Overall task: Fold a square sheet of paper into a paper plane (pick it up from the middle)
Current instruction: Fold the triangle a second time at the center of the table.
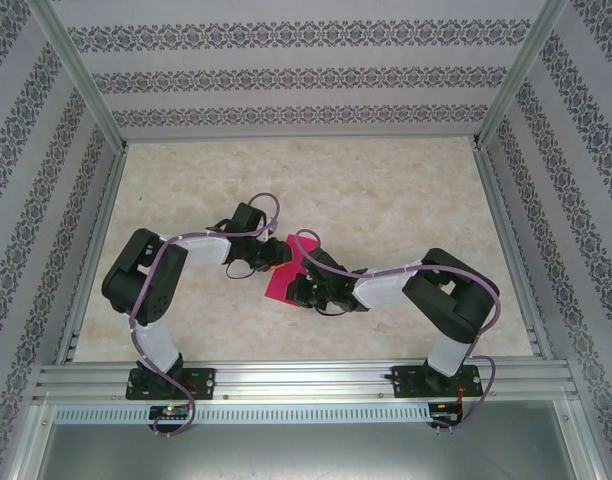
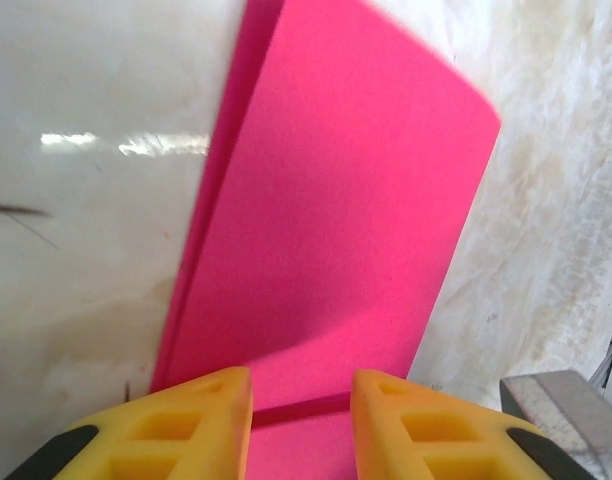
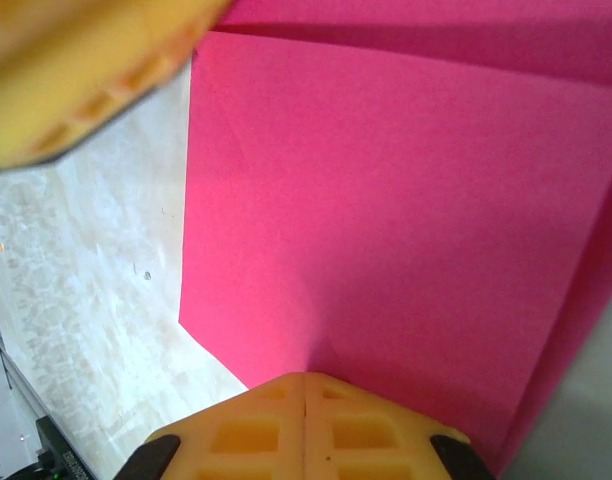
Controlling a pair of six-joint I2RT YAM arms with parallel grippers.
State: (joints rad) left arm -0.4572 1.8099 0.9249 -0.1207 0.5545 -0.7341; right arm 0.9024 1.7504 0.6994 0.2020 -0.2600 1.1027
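One fold is about all you have to show so far: the square sheet of paper [image 2: 336, 230] reads as a long doubled panel, with a second layer peeking out along the edge to the left of your left tool [image 2: 301, 390]. I judge that to be the centre fold or another early one. The nose corners, the wings and the final dart shape are all left to do, and nothing here looks like a pointed plane yet

The sheet lies on the counter [image 1: 386, 190] between your two tools, directly ahead of both sets of tips. From the left tool, its long axis runs straight out ahead and leans a little to the right. It ends in a slanted far edge whose far-right corner is the nearest thing to a point. From the right tool [image 3: 306, 385], the panel spreads ahead and to the right, with a fold line crossing at the far side, just beside the left tool's finger [image 3: 76, 80]

Your left tool stands narrowly parted, straddling the near end of the paper with a crease showing in the gap; it does not look clamped. Your right tool is closed, tips pressed together at the paper's near edge. You cannot tell whether a layer is nipped between them or they merely press down on it
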